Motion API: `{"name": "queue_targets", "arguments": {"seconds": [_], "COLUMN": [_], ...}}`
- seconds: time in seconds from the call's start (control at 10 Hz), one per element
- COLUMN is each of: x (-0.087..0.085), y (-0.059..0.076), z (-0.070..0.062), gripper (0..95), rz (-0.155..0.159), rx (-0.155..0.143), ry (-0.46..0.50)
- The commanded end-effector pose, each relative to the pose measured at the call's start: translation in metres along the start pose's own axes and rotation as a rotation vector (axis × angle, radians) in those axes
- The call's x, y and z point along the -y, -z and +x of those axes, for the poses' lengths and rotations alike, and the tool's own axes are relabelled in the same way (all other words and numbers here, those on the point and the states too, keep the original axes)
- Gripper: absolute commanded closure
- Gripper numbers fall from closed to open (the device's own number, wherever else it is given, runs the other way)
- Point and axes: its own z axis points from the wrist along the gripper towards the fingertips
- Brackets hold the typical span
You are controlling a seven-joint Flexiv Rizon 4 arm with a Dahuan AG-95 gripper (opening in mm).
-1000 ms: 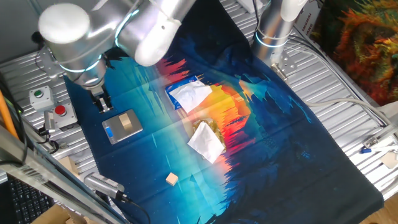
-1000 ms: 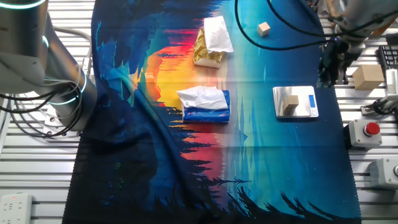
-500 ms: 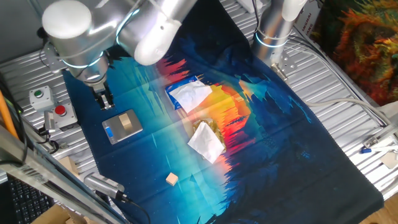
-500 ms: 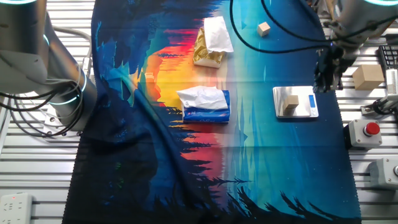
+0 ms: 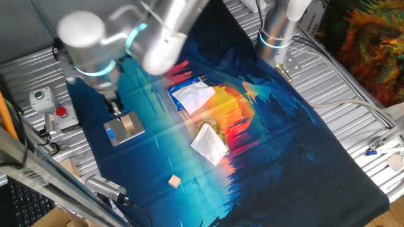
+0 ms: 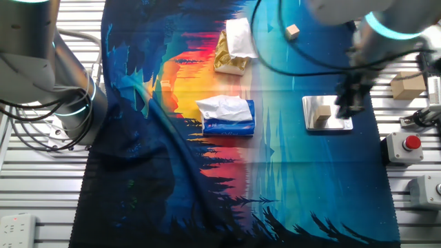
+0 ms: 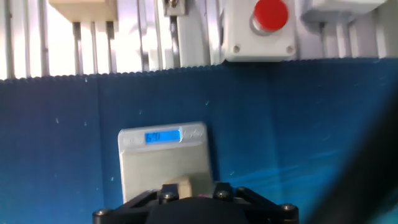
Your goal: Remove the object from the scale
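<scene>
The scale (image 5: 118, 133) is a small silver plate with a blue display strip, lying on the blue cloth at the left. The tan block (image 5: 130, 122) lies on it. My gripper (image 5: 116, 108) hangs just behind the scale's far edge, close to the block, its fingers slightly apart and empty. In the other fixed view the gripper (image 6: 342, 109) is over the right part of the scale (image 6: 317, 103), beside the block (image 6: 321, 118). The hand view shows the scale (image 7: 155, 165) below, with the block (image 7: 184, 185) partly hidden by the hand's dark body (image 7: 193, 208).
A grey box with a red button (image 5: 60, 113) (image 7: 272, 15) and another with a green button (image 5: 40, 96) sit left of the scale. White paper packets (image 5: 192, 94) (image 5: 209, 144) lie mid-cloth. A small pale cube (image 5: 174, 181) lies near the front. A second arm's base (image 5: 278, 31) stands at the back.
My gripper has moved from behind the scale's outer side in toward the scale and lower, now at the plate beside the block. The block and scale have not moved.
</scene>
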Motion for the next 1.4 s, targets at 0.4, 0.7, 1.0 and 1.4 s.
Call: {"name": "queue_targets", "arguments": {"seconds": [0.4,0.7,1.0,1.4], "x": [-0.006,-0.007,-0.008,-0.009], "y": [-0.010,-0.020,-0.029,-0.032], "z": [0.003,0.004,0.005,0.006], "gripper": [57.0,57.0,57.0,95.0], "rz": [-0.005,-0.011,-0.023,-0.027], "rx": [0.022,0.037,0.056,0.054], "ry": [-0.004,-0.001,0.001,-0.014]}}
